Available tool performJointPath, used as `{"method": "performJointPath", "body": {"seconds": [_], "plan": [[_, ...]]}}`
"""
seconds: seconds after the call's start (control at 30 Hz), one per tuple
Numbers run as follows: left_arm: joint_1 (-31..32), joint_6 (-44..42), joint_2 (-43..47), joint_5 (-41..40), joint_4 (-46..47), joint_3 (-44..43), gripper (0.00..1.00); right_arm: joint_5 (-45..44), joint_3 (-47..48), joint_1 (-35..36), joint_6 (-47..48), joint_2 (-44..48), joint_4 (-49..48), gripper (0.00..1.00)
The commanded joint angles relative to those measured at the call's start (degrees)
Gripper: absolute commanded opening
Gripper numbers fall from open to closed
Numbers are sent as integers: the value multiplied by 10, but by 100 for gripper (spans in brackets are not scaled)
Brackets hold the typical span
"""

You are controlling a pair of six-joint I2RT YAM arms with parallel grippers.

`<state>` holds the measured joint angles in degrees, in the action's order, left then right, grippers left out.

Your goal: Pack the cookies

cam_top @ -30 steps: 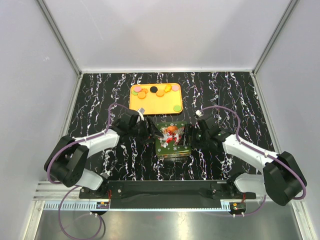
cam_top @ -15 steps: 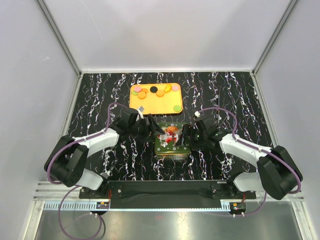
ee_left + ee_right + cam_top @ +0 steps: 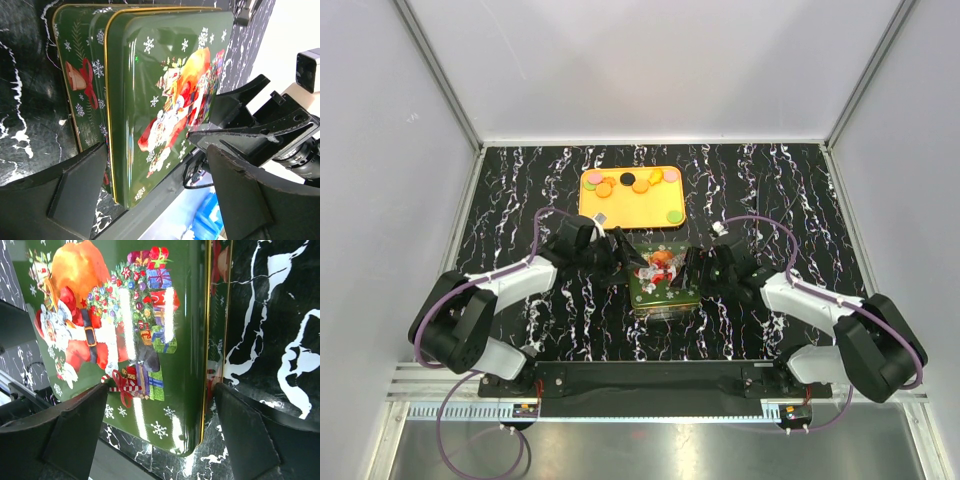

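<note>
A green Christmas tin [image 3: 663, 284] sits at the centre of the black marbled table [image 3: 500, 200], at 12 o'clock from the arm bases. Its lid [image 3: 165, 95], printed with a Santa figure, lies on the tin body [image 3: 80, 75]. In the left wrist view the lid edge stands proud of the body, so full seating cannot be confirmed.

An orange tray [image 3: 632, 195] lies at 12 o'clock from the tin, near the far edge of the table. Round cookies [image 3: 638, 185] in orange, pink, green and one black lie on the tray, most along its far edge and one green cookie at its near right corner. The contents of the tin are hidden by the lid.

The left claw [image 3: 623, 264] flanks the tin at 9 o'clock; the right claw [image 3: 697, 272] flanks it at 3 o'clock. In each wrist view the two fingers stand spread, with the lid between them and no visible gap at its rim. Neither claw pinches the lid as far as the pictures show; contact at the fingertips cannot be told.

Status assessment: cookies remain on the tray, so packing is not complete. The lidded tin with both claws at its sides fits either lid removal before filling or lid placement after a partial fill. The pictures do not settle which.
</note>
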<state>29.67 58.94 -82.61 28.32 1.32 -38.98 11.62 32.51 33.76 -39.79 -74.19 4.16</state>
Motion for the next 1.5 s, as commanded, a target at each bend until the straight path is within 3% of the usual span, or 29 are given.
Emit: {"method": "performJointPath", "body": {"seconds": [0.0,0.23,0.5,0.77,0.83,1.0,1.33,1.47], "plan": [[18,34,7,115,54,-14,84,25,10,16,-29,22,-98,95],[14,-44,3,54,-43,-42,84,-27,64,13,6,11,-1,100],[12,-22,-10,87,1,-31,82,49,84,13,-3,-2,-28,99],[-1,-2,2,110,18,-27,81,45,65,11,-13,-15,-29,99],[-2,-3,6,110,18,-27,82,85,54,8,-24,-13,-70,100],[-2,-16,3,104,7,-23,82,116,60,-4,-32,-1,-53,100],[-1,-87,-13,39,-65,-45,81,147,113,-18,-23,24,89,93],[-1,-104,-17,17,-82,-52,81,199,88,-46,-33,21,74,84]]}}
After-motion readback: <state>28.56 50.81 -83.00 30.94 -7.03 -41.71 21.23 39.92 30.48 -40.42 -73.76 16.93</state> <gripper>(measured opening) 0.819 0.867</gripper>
